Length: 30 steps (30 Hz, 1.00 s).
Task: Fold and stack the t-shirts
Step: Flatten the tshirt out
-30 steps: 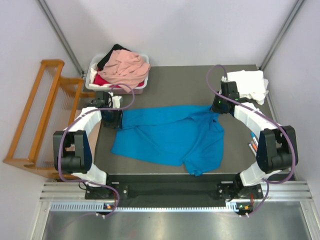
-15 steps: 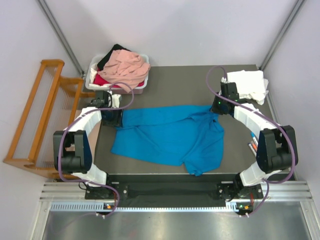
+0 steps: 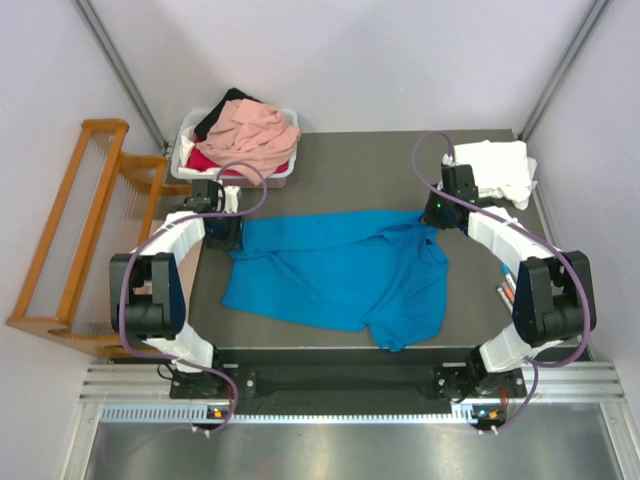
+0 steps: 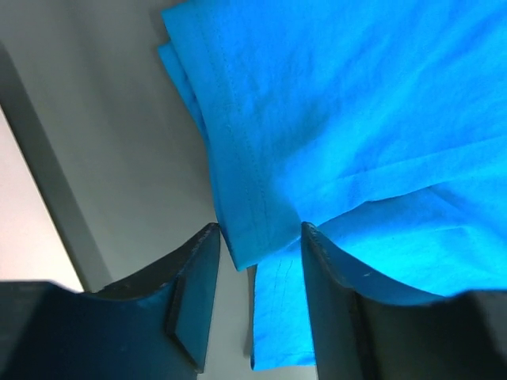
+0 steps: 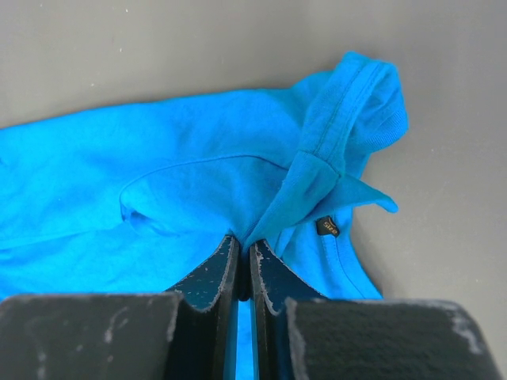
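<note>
A bright blue t-shirt (image 3: 340, 275) lies spread and rumpled across the dark table (image 3: 350, 160). My left gripper (image 3: 225, 232) is at the shirt's left end. Its jaws stand open (image 4: 257, 237) with a hemmed corner of the blue t-shirt (image 4: 341, 119) hanging loose between the fingers (image 4: 198, 277), not pinched. My right gripper (image 3: 432, 212) is at the shirt's far right end, by the collar. There it is shut (image 5: 245, 253) on a fold of the blue t-shirt (image 5: 158, 174), beside the collar with its small label (image 5: 327, 226). A white t-shirt (image 3: 495, 168) lies crumpled at the back right corner.
A white tub (image 3: 190, 135) at the back left holds salmon-pink (image 3: 255, 135), red and black shirts. A wooden slatted rack (image 3: 75, 225) stands left of the table. A couple of pens (image 3: 505, 290) lie at the table's right edge.
My left arm has shifted slightly inward at the shirt's left end. The right arm and the shirt have barely moved.
</note>
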Motion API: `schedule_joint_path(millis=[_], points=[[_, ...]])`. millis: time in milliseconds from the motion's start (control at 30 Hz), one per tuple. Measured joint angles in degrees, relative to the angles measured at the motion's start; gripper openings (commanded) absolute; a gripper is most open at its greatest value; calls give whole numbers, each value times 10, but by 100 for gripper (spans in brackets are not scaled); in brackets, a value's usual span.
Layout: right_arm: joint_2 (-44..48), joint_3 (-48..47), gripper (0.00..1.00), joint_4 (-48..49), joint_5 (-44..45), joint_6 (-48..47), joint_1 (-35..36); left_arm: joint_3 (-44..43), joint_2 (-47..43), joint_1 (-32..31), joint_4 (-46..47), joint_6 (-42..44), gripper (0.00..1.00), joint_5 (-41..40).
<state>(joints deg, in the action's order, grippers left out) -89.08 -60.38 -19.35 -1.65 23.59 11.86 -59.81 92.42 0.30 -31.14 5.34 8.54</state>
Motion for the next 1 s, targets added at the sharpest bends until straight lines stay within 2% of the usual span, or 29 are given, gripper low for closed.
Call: schedule_joint_path(millis=[100, 133, 200, 533, 633, 667, 767, 1000], points=[[0, 0, 0, 0, 0, 0, 0, -2, 0, 0, 1, -4, 30, 0], [0, 0, 0, 0, 0, 0, 0, -3, 0, 0, 1, -5, 21, 0], [-1, 0, 0, 0, 0, 0, 0, -4, 0, 0, 1, -7, 16, 0], [-3, 0, 0, 0, -2, 0, 0, -4, 0, 0, 3, -7, 13, 0], [-3, 0, 0, 0, -2, 0, 0, -4, 0, 0, 3, -7, 6, 0], [-3, 0, 0, 0, -2, 0, 0, -4, 0, 0, 4, -7, 0, 0], [-3, 0, 0, -1, -2, -1, 0, -11, 0, 0, -3, -8, 0, -3], [-2, -24, 0, -19, -2, -5, 0, -126, -12, 0, -27, -10, 0, 4]])
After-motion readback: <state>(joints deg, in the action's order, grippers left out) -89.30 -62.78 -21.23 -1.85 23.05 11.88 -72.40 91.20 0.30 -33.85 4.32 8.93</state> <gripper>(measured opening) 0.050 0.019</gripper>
